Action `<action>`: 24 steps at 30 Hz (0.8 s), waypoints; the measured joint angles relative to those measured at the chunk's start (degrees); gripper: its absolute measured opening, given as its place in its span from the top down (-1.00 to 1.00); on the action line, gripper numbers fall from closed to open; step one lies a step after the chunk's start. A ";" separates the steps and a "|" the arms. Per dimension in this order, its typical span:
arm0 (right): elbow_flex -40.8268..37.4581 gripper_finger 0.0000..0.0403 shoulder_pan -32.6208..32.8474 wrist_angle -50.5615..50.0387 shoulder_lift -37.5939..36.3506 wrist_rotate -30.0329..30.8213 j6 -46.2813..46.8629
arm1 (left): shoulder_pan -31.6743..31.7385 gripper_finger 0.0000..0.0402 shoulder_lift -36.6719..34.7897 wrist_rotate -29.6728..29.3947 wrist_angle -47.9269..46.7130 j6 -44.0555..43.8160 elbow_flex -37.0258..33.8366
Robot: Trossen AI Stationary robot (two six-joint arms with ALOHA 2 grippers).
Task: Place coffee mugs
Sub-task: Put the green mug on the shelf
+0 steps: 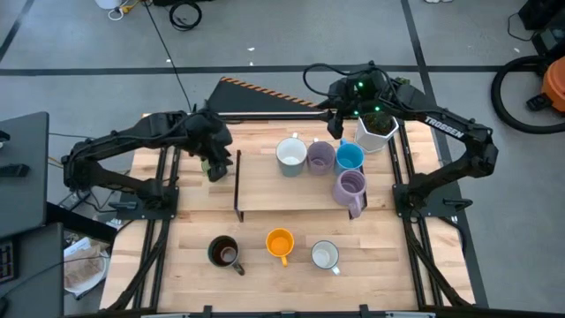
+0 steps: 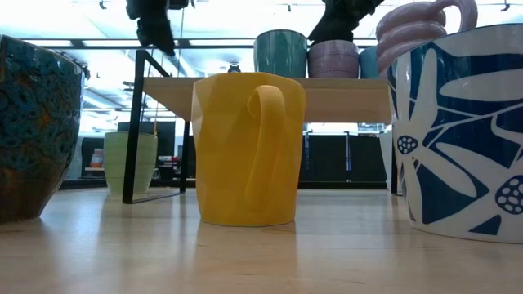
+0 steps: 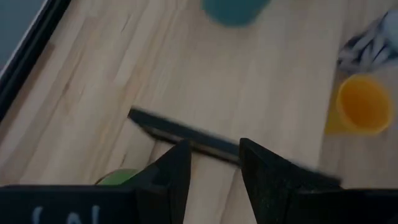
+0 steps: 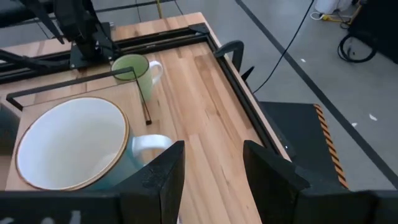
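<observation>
Mugs were scattered across the wooden table (image 1: 194, 291) in the high view. At centre left, the left gripper (image 1: 214, 165) hung over the green mug (image 4: 133, 68), which sat just outside the dark frame (image 1: 237, 182) of the low shelf (image 1: 265, 181) and was mostly hidden beneath the arm; its jaws stood apart with nothing between them. Along the bottom ran a row of three, well apart: the dark brown mug (image 1: 225, 253), the orange mug (image 1: 280, 243), the pale patterned mug (image 1: 325, 255). Up on the shelf at upper centre stood the white mug (image 1: 291, 155), the lavender mug (image 1: 320, 157) and the blue mug (image 1: 350, 157), shoulder to shoulder, with the taller lavender mug (image 1: 350, 189) just below the blue one. The right gripper (image 1: 338, 124) hovered just above that row near the white-rimmed mug, fingers spread and empty. Hard beside the blue mug at upper right sat the white planter (image 1: 377, 131) with its green plant. Beyond the table's far edge lay a striped board (image 1: 265, 95) and cables on the grey floor.
</observation>
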 joint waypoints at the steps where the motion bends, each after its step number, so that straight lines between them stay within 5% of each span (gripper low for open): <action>1: 0.00 0.16 0.00 -0.01 0.00 -0.03 0.37 | 0.00 0.29 0.00 -0.56 -0.97 1.06 0.00; 7: 0.00 0.16 0.53 -0.01 0.02 -0.07 0.83 | 2.02 0.30 -1.45 -1.05 -2.90 6.23 -1.65; 24: 0.00 0.16 2.71 0.05 0.02 -0.20 2.58 | 6.14 0.30 -7.06 -0.81 6.38 8.69 -24.75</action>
